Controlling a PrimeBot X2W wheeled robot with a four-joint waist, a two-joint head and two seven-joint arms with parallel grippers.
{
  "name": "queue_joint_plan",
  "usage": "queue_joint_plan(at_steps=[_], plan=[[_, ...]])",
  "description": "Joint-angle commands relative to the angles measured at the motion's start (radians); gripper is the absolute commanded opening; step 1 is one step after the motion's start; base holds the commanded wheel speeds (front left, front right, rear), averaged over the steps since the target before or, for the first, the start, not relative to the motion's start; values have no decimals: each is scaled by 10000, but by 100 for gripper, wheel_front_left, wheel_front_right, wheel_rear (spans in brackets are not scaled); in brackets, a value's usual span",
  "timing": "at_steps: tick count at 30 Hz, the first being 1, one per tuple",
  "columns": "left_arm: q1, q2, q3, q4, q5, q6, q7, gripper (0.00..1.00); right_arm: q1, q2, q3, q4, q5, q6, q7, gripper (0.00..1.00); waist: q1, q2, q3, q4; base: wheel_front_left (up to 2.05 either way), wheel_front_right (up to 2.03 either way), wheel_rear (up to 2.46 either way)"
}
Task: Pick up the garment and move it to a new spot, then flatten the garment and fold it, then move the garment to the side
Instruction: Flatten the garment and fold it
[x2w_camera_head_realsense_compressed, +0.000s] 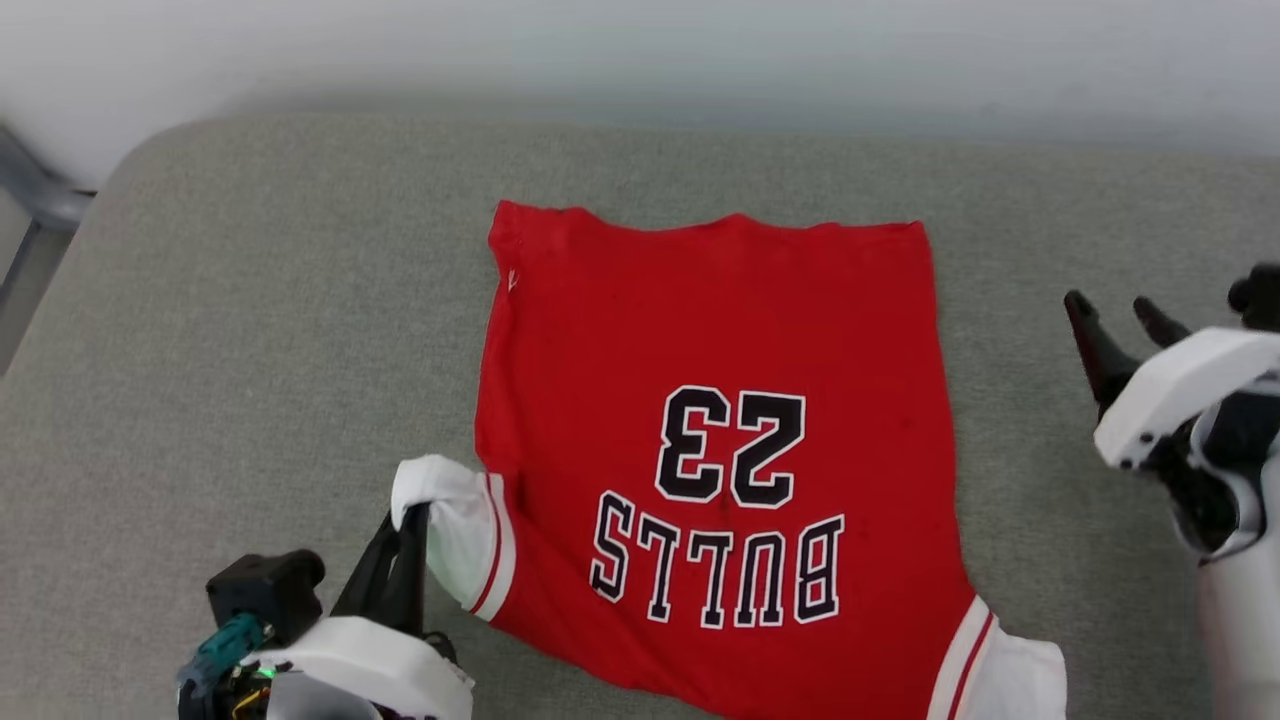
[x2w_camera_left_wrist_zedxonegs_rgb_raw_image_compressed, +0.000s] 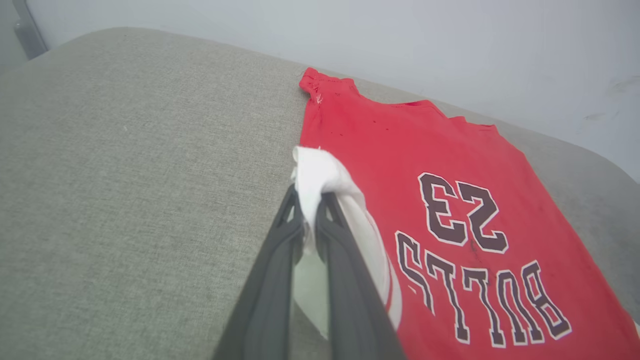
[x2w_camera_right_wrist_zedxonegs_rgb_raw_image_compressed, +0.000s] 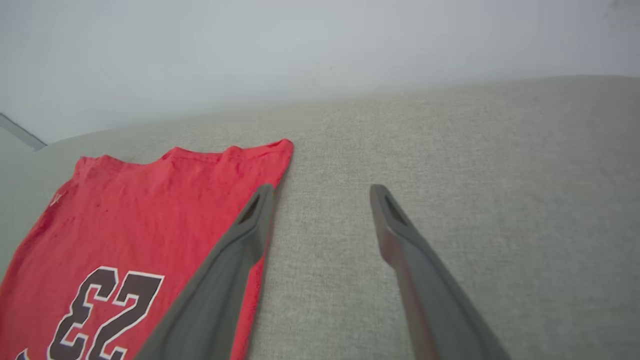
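My left pincer (x2w_camera_head_realsense_compressed: 415, 515): clamped on the white sleeve (x2w_camera_head_realsense_compressed: 450, 510) of the red thin-fabric sports jersey (x2w_camera_head_realsense_compressed: 720, 330), with cloth bunched between my fingers (x2w_camera_left_wrist_zedxonegs_rgb_raw_image_compressed: 280, 240).
Jersey: mostly flat on the grey woven cushion (x2w_camera_head_realsense_compressed: 250, 300), hem far, lettering near.
Step, as I judge: fold this sleeve rightward over the red body.
Doing it well: lift low, carry slowly, let go only once it lies flat.
My right pincer (x2w_camera_head_realsense_compressed: 1115, 315): spread wide, empty, above the cushion just right of the jersey; it could pin that edge.

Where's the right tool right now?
In the head view the right tool hangs open at the right edge, above the grey cushion, just off the right side of the garment.
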Motion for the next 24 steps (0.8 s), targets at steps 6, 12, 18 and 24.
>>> queue_joint_plan(at_steps=[6, 12, 18, 24], plan=[[-966, -330, -412, 115, 234, -335, -390, 0, -2690, -981, 925, 2164, 760, -4, 1511, 100, -3, 0, 1551, 1111, 0, 0, 0], [-1670, -602, -681, 468, 306, -646, -646, 0, -4483, -1400, 1729, 3441, 1009, -4, 2693, 100, -3, 0, 2339, 1612, 0, 0, 0], [-2062, -829, -856, 809, 259, -845, -929, 0, -5497, -1411, 2466, 4414, 1110, -4, 3471, 100, -3, 0, 2812, 1885, 0, 0, 0], [-2226, -954, -904, 1181, 115, -1000, -1132, 0, -5154, -1300, 3110, 5994, 1559, -4, 5810, 100, -3, 0, 2900, 2045, 0, 0, 0]])
